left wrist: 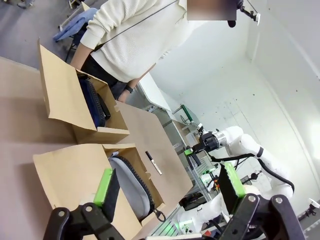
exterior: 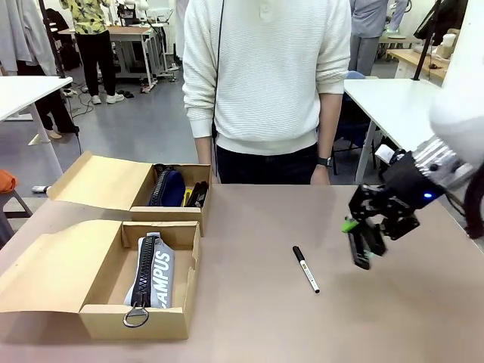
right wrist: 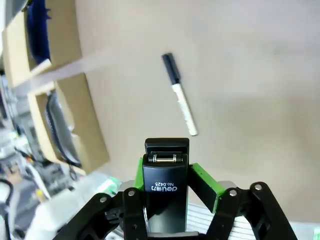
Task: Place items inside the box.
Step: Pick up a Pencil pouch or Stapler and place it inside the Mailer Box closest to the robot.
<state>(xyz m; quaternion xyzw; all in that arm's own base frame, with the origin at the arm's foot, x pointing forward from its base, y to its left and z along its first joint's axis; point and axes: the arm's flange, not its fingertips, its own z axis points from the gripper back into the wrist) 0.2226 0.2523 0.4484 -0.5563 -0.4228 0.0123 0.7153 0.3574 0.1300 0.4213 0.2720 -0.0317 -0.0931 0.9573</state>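
**Stapler in hand, box still to reach**

My right gripper (exterior: pixel 361 243) is clamped on a black stapler (right wrist: pixel 165 192), above the table's right side. The black marker (exterior: pixel 305 268) lies loose on the table nearby. The near box (exterior: pixel 102 321), holding the grey pencil case (exterior: pixel 155 271), sits well apart on the left. I judge this the carrying step. Next I must cross past the marker, clear the box wall, then let go.

Stapler (right wrist: pixel 166 192) is showing black with white print, between green pads (right wrist: pixel 205 182). Marker (exterior: pixel 305 268) is showing a black cap on a white barrel. Pencil case (exterior: pixel 153 274) is showing grey with white lettering and a black zip. Cardboard box (exterior: pixel 106 321) is showing plain tan.
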